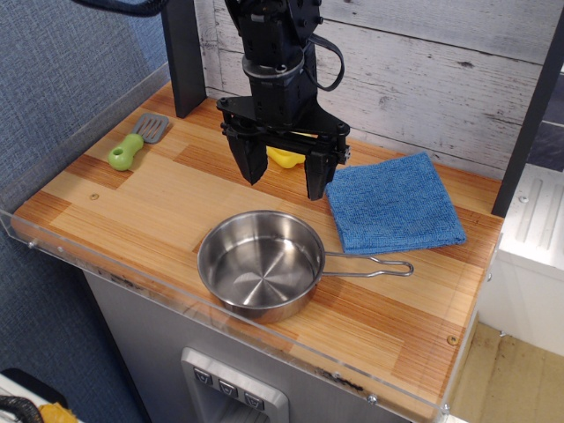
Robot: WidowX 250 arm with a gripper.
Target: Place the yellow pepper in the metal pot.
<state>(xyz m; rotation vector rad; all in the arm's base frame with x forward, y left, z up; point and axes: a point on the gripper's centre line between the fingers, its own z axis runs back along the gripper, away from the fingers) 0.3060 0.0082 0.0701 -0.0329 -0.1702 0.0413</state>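
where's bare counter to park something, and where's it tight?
Free: the front-left wood between the spatula and the metal pot; the front-right corner below the pot's handle and the blue cloth.

Crowded: back centre, where the open pincer hangs in front of the yellow pepper, close beside the cloth. The strip between pincer and pot is narrow.

spatula (140, 139): grey slotted blade, green handle, lying flat near the back-left of the surface | cloth (393, 203): blue, folded, lying flat on the right side | surface (141, 207): wooden planks with a clear plastic rim along its edges | wall (441, 62): whitewashed boards behind | post (183, 53): dark, upright, back left
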